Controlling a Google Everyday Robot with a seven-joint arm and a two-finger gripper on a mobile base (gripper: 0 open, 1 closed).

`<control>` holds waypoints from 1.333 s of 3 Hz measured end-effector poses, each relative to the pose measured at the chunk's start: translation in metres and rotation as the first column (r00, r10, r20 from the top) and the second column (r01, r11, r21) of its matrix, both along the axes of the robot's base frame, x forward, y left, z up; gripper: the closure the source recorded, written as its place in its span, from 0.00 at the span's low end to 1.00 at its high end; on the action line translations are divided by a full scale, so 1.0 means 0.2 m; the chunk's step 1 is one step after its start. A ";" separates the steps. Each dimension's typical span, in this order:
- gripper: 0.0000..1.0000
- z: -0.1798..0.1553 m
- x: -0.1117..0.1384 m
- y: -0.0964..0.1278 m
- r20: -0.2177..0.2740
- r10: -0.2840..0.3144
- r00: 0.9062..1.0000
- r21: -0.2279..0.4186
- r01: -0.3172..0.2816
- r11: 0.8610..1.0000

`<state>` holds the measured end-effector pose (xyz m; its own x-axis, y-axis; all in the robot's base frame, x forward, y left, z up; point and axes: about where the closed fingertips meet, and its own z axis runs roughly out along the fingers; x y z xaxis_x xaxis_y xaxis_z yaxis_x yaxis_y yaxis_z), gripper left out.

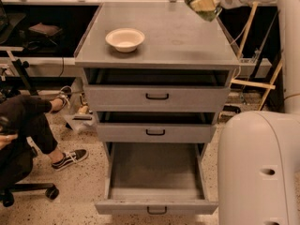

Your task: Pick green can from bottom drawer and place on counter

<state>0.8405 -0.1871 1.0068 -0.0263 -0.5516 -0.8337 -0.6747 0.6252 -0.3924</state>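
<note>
My gripper is at the top right, above the counter's far right corner. It is shut on the green can, which hangs tilted in the air over the counter's right rim. A tan finger pad covers much of the can. The counter is the flat grey top of the cabinet. The bottom drawer is pulled wide open at the bottom, its dark floor bare, with a black handle on its front.
A white bowl sits on the left part of the counter. The top drawer and middle drawer are slightly open. A seated person's legs are at the left. My white base fills the lower right.
</note>
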 end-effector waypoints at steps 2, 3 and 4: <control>1.00 -0.63 0.08 -0.10 -0.273 -0.087 0.958 0.020 0.096 0.995; 1.00 -0.65 0.09 -0.10 -0.282 -0.088 0.955 0.024 0.099 0.995; 0.81 -0.65 0.09 -0.10 -0.282 -0.088 0.955 0.024 0.099 0.995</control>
<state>0.8581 -0.2065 0.8775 -0.3117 -0.5044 -0.8053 -0.6919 0.7014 -0.1715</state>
